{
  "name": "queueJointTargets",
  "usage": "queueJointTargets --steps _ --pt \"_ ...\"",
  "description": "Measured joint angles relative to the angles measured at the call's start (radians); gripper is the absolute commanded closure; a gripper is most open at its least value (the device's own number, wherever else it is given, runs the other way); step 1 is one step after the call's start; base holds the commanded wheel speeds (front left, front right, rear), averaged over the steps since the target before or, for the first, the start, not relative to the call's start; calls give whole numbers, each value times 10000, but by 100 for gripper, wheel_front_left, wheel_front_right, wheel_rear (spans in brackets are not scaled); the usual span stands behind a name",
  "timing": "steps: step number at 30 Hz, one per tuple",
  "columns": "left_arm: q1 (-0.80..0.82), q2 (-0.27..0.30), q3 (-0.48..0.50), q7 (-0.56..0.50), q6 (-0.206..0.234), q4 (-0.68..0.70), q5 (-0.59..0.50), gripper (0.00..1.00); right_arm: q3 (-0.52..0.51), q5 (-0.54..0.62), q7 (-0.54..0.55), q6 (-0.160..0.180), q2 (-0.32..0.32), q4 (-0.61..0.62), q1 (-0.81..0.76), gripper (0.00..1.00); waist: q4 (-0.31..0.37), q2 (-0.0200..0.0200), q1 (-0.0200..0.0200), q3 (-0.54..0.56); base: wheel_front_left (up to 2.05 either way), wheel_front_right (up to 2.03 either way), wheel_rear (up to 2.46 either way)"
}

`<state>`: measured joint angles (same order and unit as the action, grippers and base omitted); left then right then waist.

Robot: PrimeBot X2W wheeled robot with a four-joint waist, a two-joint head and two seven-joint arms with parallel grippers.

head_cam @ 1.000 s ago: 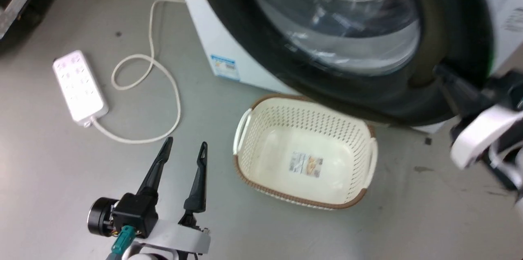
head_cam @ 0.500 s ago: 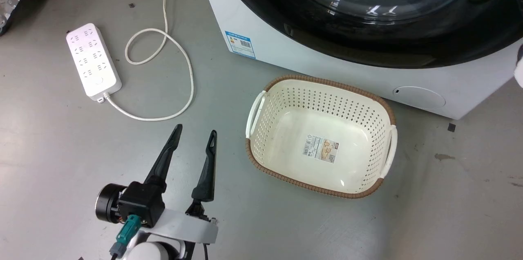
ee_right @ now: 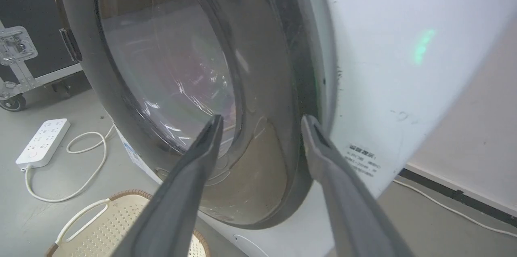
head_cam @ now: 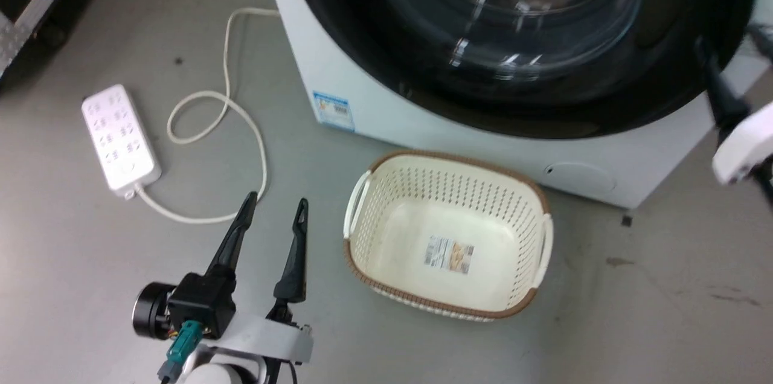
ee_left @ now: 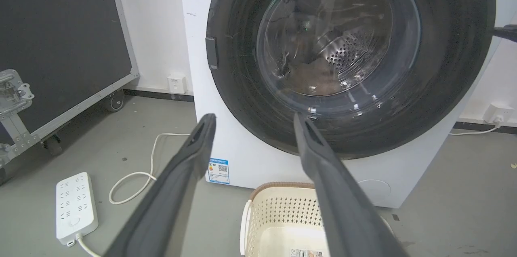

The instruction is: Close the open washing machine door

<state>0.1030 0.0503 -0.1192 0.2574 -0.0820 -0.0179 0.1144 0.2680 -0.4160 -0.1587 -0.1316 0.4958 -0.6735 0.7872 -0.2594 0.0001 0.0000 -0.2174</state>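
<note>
The washing machine door (head_cam: 507, 16), with its wide black rim and clear glass bowl, lies flat against the white washer (head_cam: 314, 64). From the left wrist the door (ee_left: 343, 38) looks flush, with brown laundry behind the glass. My right gripper (ee_right: 261, 119) is open, its fingers close to the door (ee_right: 169, 59) at its right rim, holding nothing. One of its dark fingers (head_cam: 718, 94) shows by the door's right edge. My left gripper (head_cam: 274, 203) hangs open over the floor, left of the basket and well short of the washer.
An empty cream laundry basket (head_cam: 356, 209) sits on the floor right below the door. A white power strip (head_cam: 118, 136) and its looping cord (head_cam: 241, 112) lie to the left. A black wheeled case (ee_left: 60, 38) stands at far left. A wall socket (ee_left: 499, 113) is at right.
The head camera has shifted. The door, ajar and jutting over the basket a second ago with my right gripper at its lower edge, has swung flat against the washer. My left gripper is unchanged.
</note>
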Motion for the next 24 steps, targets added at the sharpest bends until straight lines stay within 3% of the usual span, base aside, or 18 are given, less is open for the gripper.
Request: queueJointTargets --steps 3,8,13,19,24 --pt "-197 0 105 0 -56 -104 -42 0 230 165 -380 -8 -73 499 -781 0 229 0 -2 402 0 0 0" --pt "-453 -2 353 0 -107 -336 -56 0 -334 788 -740 2 -531 1697 -2181 0 729 0 -2 1016 0 0 0" --pt "-710 -4 460 0 -238 -564 -46 0 -1983 2096 -901 2 -1707 3223 -4010 0 1299 0 -2 1526 0 0 0" --pt "-926 -10 621 0 -274 -688 -44 0 -3352 3689 -949 2 -3659 5045 -6190 0 1887 -1 -2 2001 0 0 0" --pt "-1082 -10 660 0 -278 -803 -54 0 -3622 4560 -988 2 -4276 6036 -7524 0 2169 0 -2 2197 0 0 0"
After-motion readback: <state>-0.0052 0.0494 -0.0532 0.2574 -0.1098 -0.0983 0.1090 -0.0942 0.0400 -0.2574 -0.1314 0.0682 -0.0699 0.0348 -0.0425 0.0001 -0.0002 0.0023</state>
